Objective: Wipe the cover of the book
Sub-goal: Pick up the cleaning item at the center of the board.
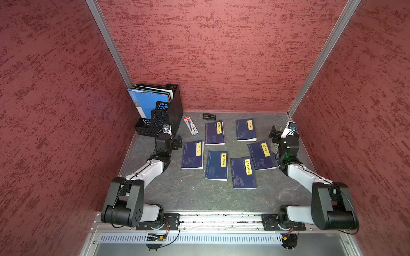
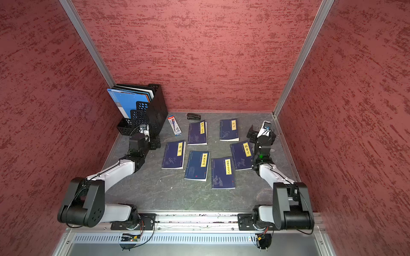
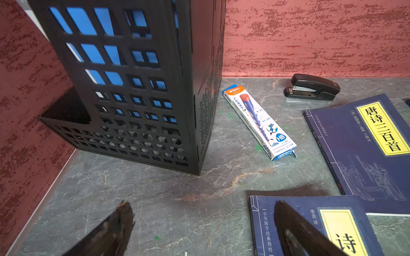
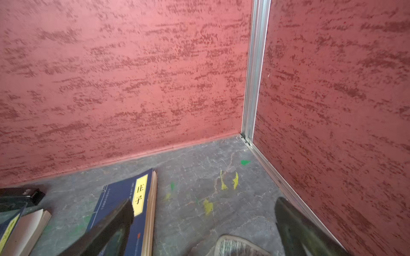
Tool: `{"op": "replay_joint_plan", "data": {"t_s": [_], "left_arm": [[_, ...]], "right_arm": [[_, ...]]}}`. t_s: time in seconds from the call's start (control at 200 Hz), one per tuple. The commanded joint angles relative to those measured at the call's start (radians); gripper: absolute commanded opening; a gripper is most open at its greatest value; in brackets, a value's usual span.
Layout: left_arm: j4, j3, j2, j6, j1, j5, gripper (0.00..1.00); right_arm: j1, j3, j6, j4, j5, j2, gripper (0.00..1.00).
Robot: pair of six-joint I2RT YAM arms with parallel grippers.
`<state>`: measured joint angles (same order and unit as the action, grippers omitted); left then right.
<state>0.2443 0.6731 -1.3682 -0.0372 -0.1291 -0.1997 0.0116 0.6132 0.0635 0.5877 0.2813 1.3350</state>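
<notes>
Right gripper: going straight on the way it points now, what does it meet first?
The right gripper, jaws open, seems headed over bare tabletop flecked yellow and green to the red back wall. The 庄子 book lies off to one side. Depth is uncertain.

Black file rack [image 1: 176, 110], pencil box [image 1: 190, 125], probably a stapler [image 1: 209, 116].

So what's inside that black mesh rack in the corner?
Upright folders stand in the black mesh rack: a bright blue folder shows most, with others behind it showing only their edges. Their lower parts and the slot floors are hidden by the mesh walls.
</notes>
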Motion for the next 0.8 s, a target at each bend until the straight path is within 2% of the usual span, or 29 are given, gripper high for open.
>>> {"op": "replay_joint_plan", "data": {"t_s": [0.0,0.14,0.301,0.526,0.797], "left_arm": [[-0.131,0.053,0.010,0.020,-0.003,0.007,1.00],[-0.208,0.097,0.023,0.056,-0.003,0.020,1.00],[-0.291,0.140,0.026,0.102,-0.004,0.082,1.00],[-0.357,0.158,0.032,0.142,-0.010,0.127,1.00],[-0.392,0.169,0.025,0.166,-0.018,0.140,1.00]], "right_arm": [[0.002,0.064,0.046,-0.292,0.069,0.004,0.99],[0.004,0.114,0.129,-0.459,0.079,0.007,0.99],[0.009,0.172,0.134,-0.576,0.118,0.065,0.99],[0.028,0.246,0.160,-0.640,0.065,0.185,0.98],[0.106,0.306,0.175,-0.739,-0.034,0.269,0.97]]}}
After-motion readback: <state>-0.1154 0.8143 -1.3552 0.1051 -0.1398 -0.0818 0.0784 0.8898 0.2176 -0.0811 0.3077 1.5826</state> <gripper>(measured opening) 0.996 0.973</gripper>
